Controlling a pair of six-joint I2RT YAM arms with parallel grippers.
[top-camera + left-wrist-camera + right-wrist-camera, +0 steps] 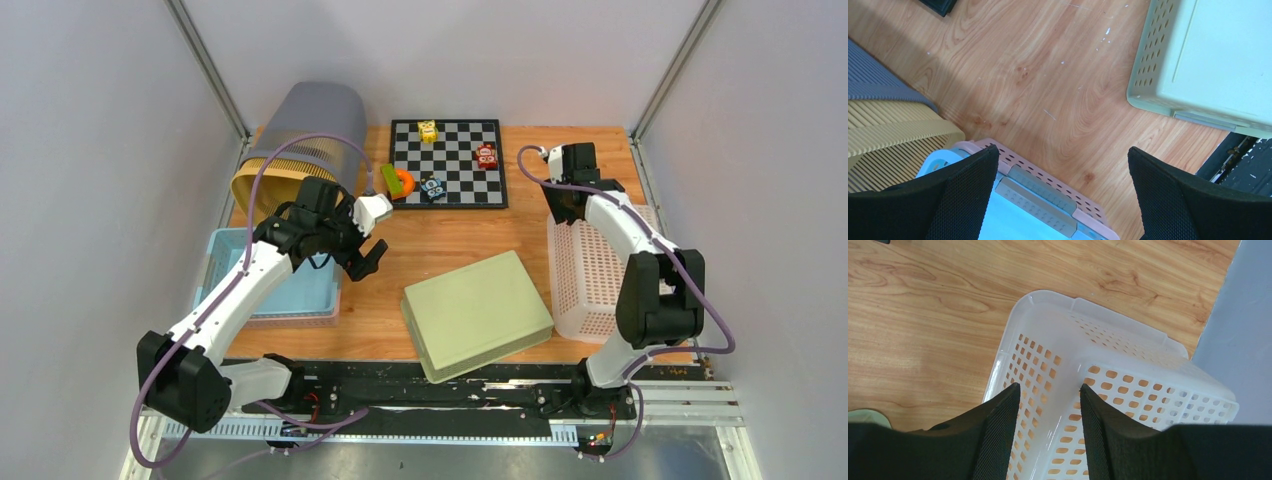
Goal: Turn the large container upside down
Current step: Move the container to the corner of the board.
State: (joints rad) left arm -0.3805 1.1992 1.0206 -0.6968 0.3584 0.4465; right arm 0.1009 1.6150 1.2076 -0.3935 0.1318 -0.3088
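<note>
Both jaws are empty, left wide, right narrow; the grey ribbed plastic bin (315, 125) may roll if pushed.

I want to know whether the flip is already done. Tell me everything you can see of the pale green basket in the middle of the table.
The pale green basket looks like plastic. It is rectangular with rounded corners, and the left wrist view shows rows of round holes in its side walls. It lies upside down, with its smooth base facing up and its rim on the wooden table. It sits skewed to the table edge, and its near corner reaches the black strip. Nothing rests on it or holds it.
</note>
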